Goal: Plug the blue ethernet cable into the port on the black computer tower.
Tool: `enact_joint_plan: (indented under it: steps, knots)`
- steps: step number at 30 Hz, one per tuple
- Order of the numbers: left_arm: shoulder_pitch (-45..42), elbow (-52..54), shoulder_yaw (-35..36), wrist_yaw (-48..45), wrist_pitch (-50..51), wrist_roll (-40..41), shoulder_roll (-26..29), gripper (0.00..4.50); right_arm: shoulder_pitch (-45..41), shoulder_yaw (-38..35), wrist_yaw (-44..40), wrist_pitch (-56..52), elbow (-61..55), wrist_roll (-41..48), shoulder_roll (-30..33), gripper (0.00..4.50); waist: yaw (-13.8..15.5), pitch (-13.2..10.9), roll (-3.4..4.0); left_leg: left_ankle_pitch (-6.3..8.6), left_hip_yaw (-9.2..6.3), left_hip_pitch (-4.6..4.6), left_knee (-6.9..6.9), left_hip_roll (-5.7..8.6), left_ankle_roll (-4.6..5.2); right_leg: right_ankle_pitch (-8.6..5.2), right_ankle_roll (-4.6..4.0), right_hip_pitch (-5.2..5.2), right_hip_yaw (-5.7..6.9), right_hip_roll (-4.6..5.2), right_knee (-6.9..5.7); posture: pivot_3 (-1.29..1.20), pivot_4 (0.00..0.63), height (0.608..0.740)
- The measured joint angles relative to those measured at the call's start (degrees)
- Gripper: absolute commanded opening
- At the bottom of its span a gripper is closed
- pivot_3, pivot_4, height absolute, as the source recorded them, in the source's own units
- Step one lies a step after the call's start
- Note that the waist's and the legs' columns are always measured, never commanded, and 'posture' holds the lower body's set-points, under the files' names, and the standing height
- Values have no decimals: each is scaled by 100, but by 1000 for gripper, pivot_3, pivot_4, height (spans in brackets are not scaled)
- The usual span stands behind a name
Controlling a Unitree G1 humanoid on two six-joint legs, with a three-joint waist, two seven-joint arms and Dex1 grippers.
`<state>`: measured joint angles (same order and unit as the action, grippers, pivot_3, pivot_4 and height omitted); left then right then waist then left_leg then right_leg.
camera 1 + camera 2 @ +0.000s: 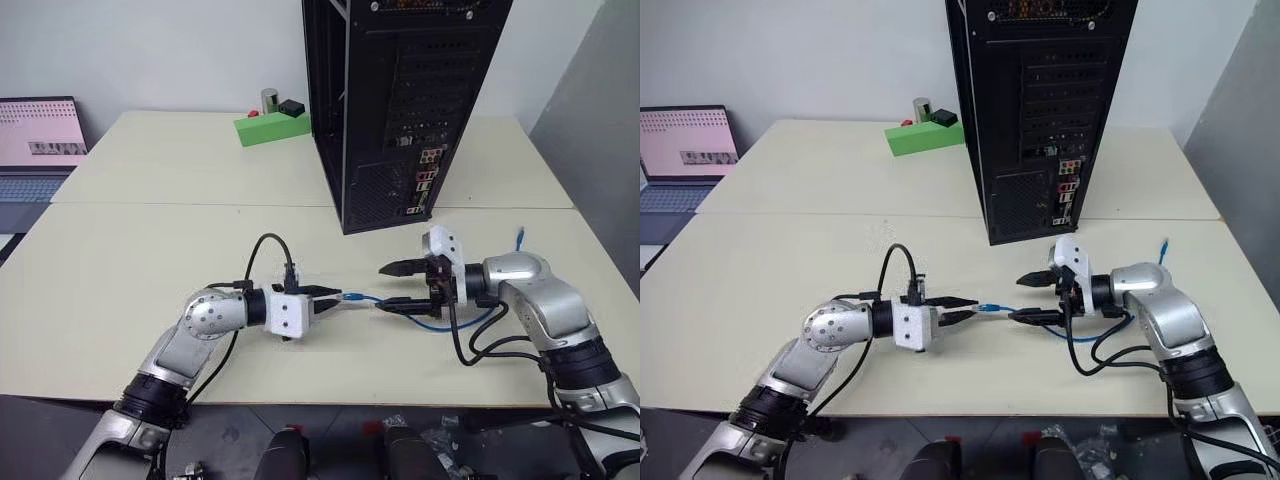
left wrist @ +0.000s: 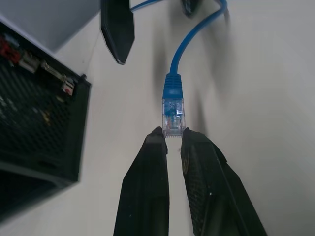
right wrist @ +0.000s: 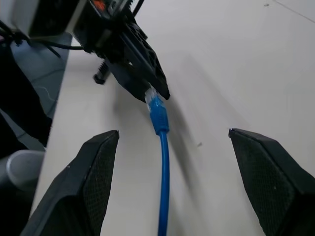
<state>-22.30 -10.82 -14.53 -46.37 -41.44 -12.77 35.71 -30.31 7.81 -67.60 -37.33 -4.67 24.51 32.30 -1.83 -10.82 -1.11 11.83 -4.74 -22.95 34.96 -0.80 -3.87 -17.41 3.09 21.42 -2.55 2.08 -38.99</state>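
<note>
The blue ethernet cable (image 1: 440,322) was found near the front edge of the table (image 1: 150,260), between the two arms. Its clear plug (image 2: 173,115) was pinched at the very tip by the left gripper (image 1: 327,297), whose two fingers were pressed together on it. From the plug, the cord ran straight away from those fingers toward the right side of the table, so its long line was level with the table top and went from left to right. The right gripper (image 1: 403,288) was seen just past the plug, with its fingers spread wide apart, one on each side of the cord and touching nothing. The rest of the cord was looped under that arm, and its far end (image 1: 520,238) was seen near the right edge of the table. The black computer tower (image 1: 400,100) was stood further back on the table, well apart from the plug. The port (image 1: 410,211) was thought to be low in the cluster of sockets on its back panel, but it was too small to be picked out surely. The plug was pointed into the left fingers, not at the tower, so a turn was judged to be needed, and the right arm was the nearer one to the port.
</note>
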Motion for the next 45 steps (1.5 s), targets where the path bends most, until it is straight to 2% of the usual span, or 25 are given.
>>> enact_joint_plan:
  steps: [3,7,13,20,23,33,37,44,45]
  knots:
    - [-134,-477,17,737,-1220,-712,25,169,38,-127,217,-530,-203,411,-169,3782,2,0,0,0,0,-2,0,2,0,0,1,0,0,2,0,0,150,740]
    - [-281,-768,66,1554,-1958,-1350,3,169,152,-147,602,-965,-373,723,-539,3782,0,0,0,0,0,-2,0,2,0,1,1,0,2,1,-2,0,150,740]
    - [-304,-827,130,2194,-2140,-1780,8,169,262,-141,859,-1097,-376,825,-619,3782,-1,0,0,0,-1,-2,0,3,0,1,2,1,4,1,-4,0,150,740]
    - [-302,-821,129,2524,-2056,-1981,31,169,275,-97,909,-1109,-375,830,-613,3782,-4,0,0,0,0,-2,0,3,0,0,2,1,4,1,-4,0,150,740]
    - [-301,-811,129,2596,-2000,-2011,64,169,275,-97,909,-1137,-373,831,-612,3317,-4,0,0,0,-1,-2,0,3,0,0,2,1,4,1,-4,0,150,740]
    - [-293,-626,123,2675,-1857,-2012,67,169,269,-97,1022,-1184,-270,831,-681,823,-5,0,0,0,-1,-2,0,3,0,0,2,1,5,1,-4,0,150,740]
    - [-270,-555,108,2675,-1797,-2011,67,169,254,-97,1027,-1191,-216,836,-696,37,-6,0,0,0,-1,-2,0,3,0,0,2,1,4,1,-4,0,150,740]
    - [-211,-543,95,2701,-1791,-1966,99,169,189,-91,1010,-1321,-135,885,-716,8,-6,0,0,0,-1,-2,0,3,0,0,2,1,4,1,-4,0,150,740]
    - [-208,-543,92,2700,-1785,-1945,103,519,160,-88,1005,-1341,-117,887,-715,8,-6,0,0,0,-1,-2,0,3,0,0,2,1,4,1,-4,0,150,740]
